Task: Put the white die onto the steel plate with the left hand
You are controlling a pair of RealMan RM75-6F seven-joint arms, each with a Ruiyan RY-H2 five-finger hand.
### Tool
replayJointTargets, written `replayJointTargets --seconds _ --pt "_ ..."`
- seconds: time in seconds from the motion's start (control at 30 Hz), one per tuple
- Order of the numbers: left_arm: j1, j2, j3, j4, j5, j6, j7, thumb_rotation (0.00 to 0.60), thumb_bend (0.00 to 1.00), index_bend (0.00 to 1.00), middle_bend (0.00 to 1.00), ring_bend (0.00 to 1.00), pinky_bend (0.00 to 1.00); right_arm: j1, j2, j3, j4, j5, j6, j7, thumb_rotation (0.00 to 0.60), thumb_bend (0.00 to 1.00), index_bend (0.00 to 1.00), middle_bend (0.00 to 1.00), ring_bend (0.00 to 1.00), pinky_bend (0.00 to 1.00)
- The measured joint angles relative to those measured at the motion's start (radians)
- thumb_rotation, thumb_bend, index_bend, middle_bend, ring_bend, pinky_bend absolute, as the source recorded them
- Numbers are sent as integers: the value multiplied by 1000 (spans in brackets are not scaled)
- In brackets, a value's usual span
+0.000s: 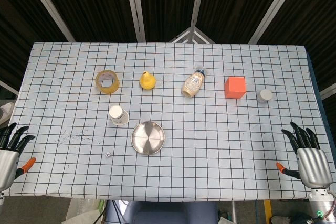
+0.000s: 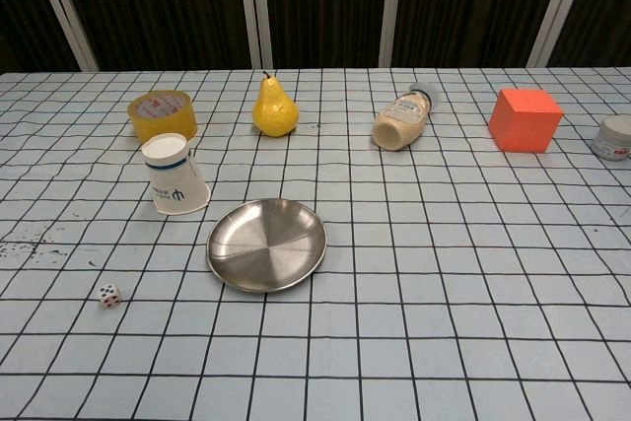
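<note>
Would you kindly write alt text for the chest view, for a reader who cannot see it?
A small white die lies on a checked tablecloth, left of an empty steel plate. Behind stand an upturned paper cup, a tape roll, a yellow pear, a bottle on its side and an orange cube.

Two cameras, one table

The head view looks steeply down from high up, taking in the whole table with a hand at each near corner; the chest view sits low and closer, facing across it, sharing the plate, cup and pear.
</note>
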Motion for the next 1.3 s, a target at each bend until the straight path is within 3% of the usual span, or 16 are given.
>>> replayJointTargets --seconds 0.6,1.0,1.13,1.23,1.3 --pt "6 3 -10 -15 4 -33 -10 600 240 325 197 102 148 -4 7 -5 0 1 0 14 600 143 187 34 97 0" --pt "2 -3 -15 -14 0 -72 -20 600 240 322 210 160 156 -6 11 -9 -2 -2 -1 21 600 143 187 34 97 0" --pt "-4 -4 -15 -18 8 -85 -30 600 240 321 309 348 340 -9 15 -7 -2 0 4 31 600 143 187 33 97 0" --pt "-22 -4 -14 -41 27 -105 -73 600 241 330 499 548 557 -10 17 -8 -3 3 4 37 600 143 187 33 97 0" --pt "-44 -1 -19 -67 40 -126 -104 600 241 354 628 638 641 -9 18 -9 -3 4 0 39 600 143 187 33 97 0"
